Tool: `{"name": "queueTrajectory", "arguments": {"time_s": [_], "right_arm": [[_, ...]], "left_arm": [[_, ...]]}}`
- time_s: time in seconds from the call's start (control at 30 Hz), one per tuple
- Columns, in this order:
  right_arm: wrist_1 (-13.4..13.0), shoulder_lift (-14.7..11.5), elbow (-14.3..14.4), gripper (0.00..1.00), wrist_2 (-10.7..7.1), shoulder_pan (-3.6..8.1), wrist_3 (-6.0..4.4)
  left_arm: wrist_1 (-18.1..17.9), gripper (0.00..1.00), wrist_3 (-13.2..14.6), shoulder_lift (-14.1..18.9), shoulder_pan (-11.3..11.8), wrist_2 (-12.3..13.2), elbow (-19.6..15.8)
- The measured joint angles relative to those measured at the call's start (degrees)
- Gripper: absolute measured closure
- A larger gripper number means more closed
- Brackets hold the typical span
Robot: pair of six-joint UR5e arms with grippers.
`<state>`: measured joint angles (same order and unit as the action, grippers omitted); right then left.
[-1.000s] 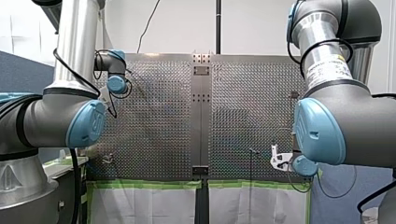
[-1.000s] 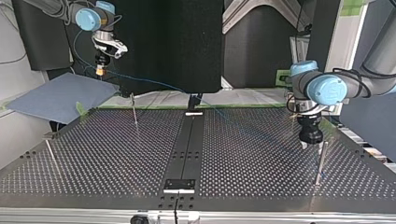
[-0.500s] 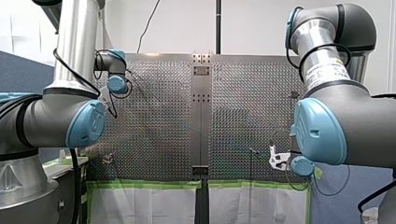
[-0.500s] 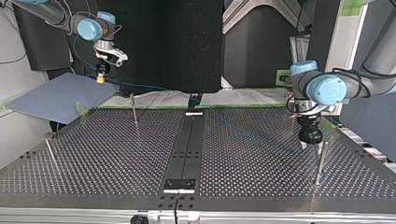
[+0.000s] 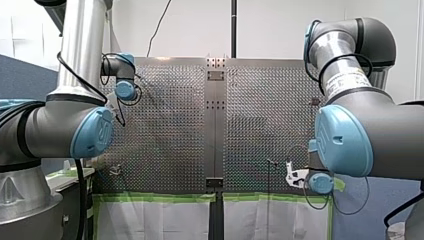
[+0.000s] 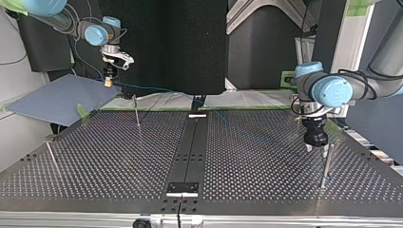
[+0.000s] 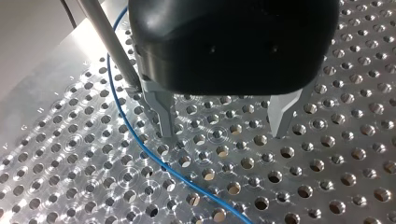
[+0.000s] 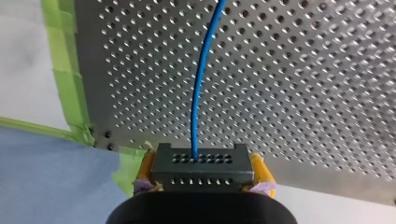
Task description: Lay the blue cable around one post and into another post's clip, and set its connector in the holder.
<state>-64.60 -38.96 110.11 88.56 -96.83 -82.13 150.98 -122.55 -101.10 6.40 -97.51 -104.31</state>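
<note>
— Where is the blue cable (image 8: 198, 102) just now?

— One end is with my right pincer (image 6: 109, 82), high at the top view's far left, beyond the worktop's (image 7: 327, 163) edge. Its yellow pads (image 8: 145, 169) are clamped on the black connector (image 8: 201, 161), and the cable runs from that block out over the perforated plate. At the other side it curves past the foot of a slim post (image 7: 109, 44), just beside my left pincer (image 7: 223, 133).

— And that one?

— Fingers (image 7: 162, 114) apart, holding nothing, tips close above the holes. The cable passes beside one finger, not between the two.

— How will it handle?

— I'd judge it thin, light and limp. It will sag and follow wherever it's led, and a hard tug might drag it off the post. The connector is the rigid part, so that's the sound place to hold. On the cable itself, pinch lightly near the bend being formed.

— Any writing?

— A white label (image 5: 350, 77) on my right arm in the front view, print too small to read. No brand shows.
</note>
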Motion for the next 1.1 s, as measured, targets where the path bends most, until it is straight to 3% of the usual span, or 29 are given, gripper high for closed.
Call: {"name": "queueTrajectory", "arguments": {"time_s": [0.23,0.4,0.67,0.87,1.1], "right_arm": [[0.72,0.8,-2.26,1.0,-1.27,0.03,0.12],[2.9,0.87,-3.77,1.0,-3.21,0.73,0.79],[6.31,1.49,-4.05,1.0,-4.07,2.31,0.85],[6.61,3.18,-4.05,1.0,-5.0,3.0,1.48],[6.55,3.45,-4.05,1.0,-5.54,3.12,1.77]], "left_arm": [[-0.02,0.0,0.03,0.0,0.0,0.0,0.0],[-0.01,0.0,0.04,0.0,0.0,0.0,0.0],[0.01,0.0,0.13,0.0,-0.01,0.0,0.0],[0.17,0.0,0.5,0.0,-0.07,0.0,0.0],[0.39,0.0,0.75,0.0,-0.09,-0.48,0.0]]}}
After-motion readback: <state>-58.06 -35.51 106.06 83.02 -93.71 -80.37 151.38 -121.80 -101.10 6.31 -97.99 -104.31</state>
